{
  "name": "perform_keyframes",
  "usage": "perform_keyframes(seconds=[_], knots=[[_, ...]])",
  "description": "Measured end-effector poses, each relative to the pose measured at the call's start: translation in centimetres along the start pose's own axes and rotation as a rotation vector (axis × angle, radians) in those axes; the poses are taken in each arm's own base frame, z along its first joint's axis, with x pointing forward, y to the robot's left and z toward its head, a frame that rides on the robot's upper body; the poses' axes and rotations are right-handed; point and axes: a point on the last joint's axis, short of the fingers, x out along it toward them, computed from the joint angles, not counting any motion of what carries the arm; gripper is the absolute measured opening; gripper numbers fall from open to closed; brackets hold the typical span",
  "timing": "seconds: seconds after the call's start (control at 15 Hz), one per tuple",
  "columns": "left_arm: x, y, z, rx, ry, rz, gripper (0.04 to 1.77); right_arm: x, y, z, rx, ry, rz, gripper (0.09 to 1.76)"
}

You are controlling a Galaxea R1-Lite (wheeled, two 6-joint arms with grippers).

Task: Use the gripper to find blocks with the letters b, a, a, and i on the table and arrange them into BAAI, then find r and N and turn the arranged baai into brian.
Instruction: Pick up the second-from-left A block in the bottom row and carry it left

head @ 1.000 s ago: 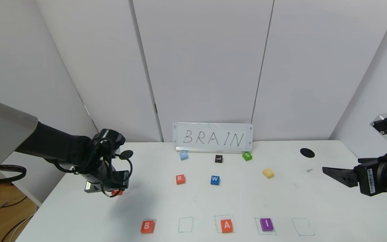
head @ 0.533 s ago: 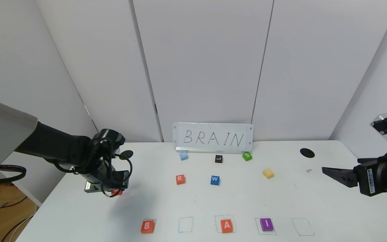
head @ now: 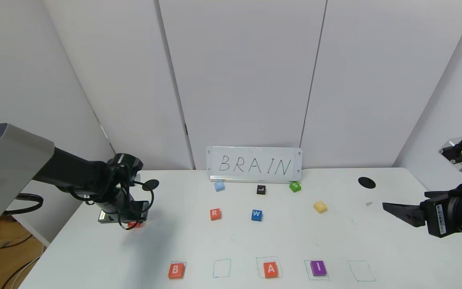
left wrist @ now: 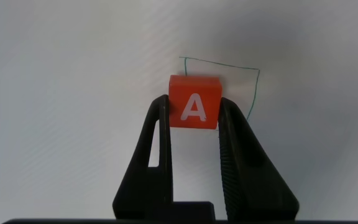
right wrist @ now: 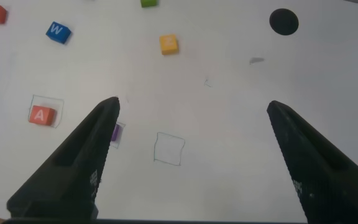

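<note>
L gripper [left wrist: 194,118] pinches small flat orange-red square A block [left wrist: 194,102] between its tips, far left of white BRAIN sign [head: 254,164]. R gripper [right wrist: 191,115] spread wide, idle, far right of sign.

White bench [head: 255,241] with green hand-drawn squares [head: 221,268], orange-red B block [head: 176,270], orange-red A blocks [head: 270,269] with white letters, purple I block [head: 318,268], orange-red R block [head: 215,214], yellow block [head: 320,206], blue W block [head: 256,215], green S block [head: 294,186], black L block [head: 261,189], light blue block [head: 219,186]

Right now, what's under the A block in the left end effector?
Under the small orange-red square A block lies bare white table and a green hand-drawn square's corner; the rest is covered.
</note>
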Motion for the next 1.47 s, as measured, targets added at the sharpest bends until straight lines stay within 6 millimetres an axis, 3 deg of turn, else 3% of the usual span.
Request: perform_keyframes(seconds=[0.27,1.47], knots=[[0.82,0.12,0.14,-0.004,0.013,-0.002,0.49,0.06,0.02,-0.04,0.000,0.003,0.000,1.71],[0.50,-0.69,-0.08,0.008,0.039,-0.081,0.49,0.20,0.19,-0.20,-0.006,0.010,0.008,1.71]])
